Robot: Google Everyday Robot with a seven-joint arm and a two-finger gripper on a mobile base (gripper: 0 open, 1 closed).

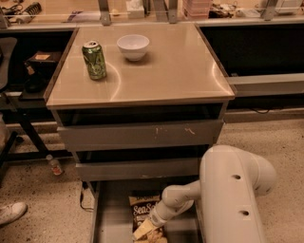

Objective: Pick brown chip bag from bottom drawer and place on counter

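Observation:
The brown chip bag [144, 212] lies flat in the open bottom drawer [111, 218], its white "Sea Salt" script facing up. My white arm reaches down into the drawer from the right. The gripper [146, 228] sits low over the bag's lower left part, at the bottom edge of the camera view. The beige counter [161, 71] tops the grey cabinet above the drawer.
A green can [94, 60] stands on the counter's left and a white bowl near the middle of its far edge. Two shut grey drawers [142, 135] sit above the open one. A cluttered bench [142, 9] runs behind. A shoe [12, 212] and a small bottle [54, 165] are on the floor at left.

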